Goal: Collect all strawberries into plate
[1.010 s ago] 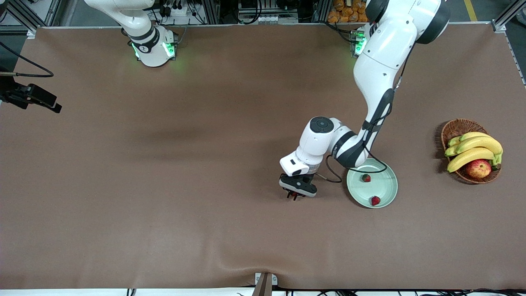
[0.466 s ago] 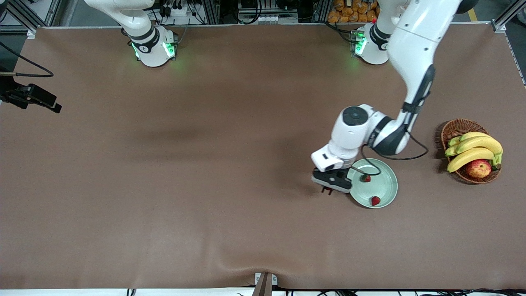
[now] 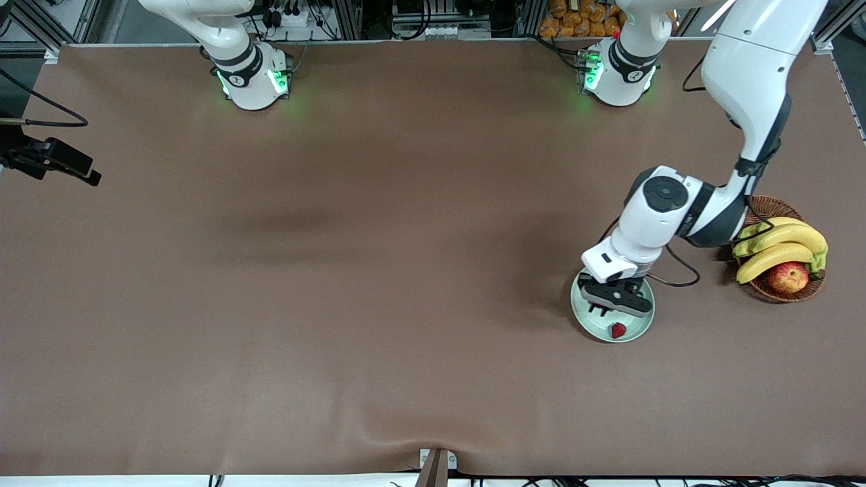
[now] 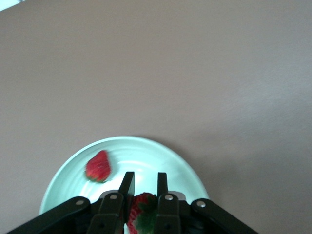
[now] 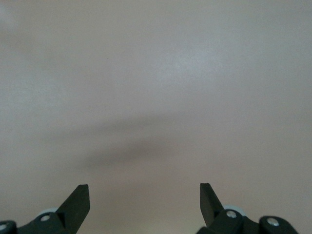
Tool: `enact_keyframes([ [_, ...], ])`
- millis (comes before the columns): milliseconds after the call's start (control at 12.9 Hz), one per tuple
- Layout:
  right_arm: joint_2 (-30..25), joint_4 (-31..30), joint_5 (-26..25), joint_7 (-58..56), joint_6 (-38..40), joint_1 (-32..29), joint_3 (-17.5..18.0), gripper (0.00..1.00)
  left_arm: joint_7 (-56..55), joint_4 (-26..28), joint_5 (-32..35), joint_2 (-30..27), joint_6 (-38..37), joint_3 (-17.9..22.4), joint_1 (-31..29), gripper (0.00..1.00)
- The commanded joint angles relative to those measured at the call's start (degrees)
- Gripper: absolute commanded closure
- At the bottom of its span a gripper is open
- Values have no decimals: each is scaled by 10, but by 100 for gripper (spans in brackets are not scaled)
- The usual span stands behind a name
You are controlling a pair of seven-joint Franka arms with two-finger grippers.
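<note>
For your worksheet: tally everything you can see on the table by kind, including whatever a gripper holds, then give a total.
Strawberries in sight: 2 (one on the plate, one in the left gripper)
Plate: 1
Basket: 1
Banana bunch: 1
Apple: 1
Total: 6

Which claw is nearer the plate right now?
Left. The left claw hangs right over the plate, shut on a strawberry. The right claw waits open over bare table, away from the plate.
</note>
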State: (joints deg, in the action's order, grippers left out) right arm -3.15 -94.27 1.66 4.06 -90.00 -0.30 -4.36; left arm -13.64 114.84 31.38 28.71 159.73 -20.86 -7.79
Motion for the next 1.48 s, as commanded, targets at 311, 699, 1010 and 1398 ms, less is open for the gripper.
enact_keyframes([
  [311, -2, 6, 2, 10, 4, -3, 2, 0, -3, 16, 17, -8, -3, -15, -37, 0],
  [699, -2, 6, 2, 9, 4, -3, 2, 0, -9, 14, 16, -12, -4, -15, -38, 0],
  [1010, -2, 6, 2, 9, 4, -3, 2, 0, -12, -3, 5, -36, -76, -16, -38, 0],
  [1398, -2, 8, 2, 9, 4, -3, 2, 0, -12, -54, -99, -67, -225, -25, -36, 0],
])
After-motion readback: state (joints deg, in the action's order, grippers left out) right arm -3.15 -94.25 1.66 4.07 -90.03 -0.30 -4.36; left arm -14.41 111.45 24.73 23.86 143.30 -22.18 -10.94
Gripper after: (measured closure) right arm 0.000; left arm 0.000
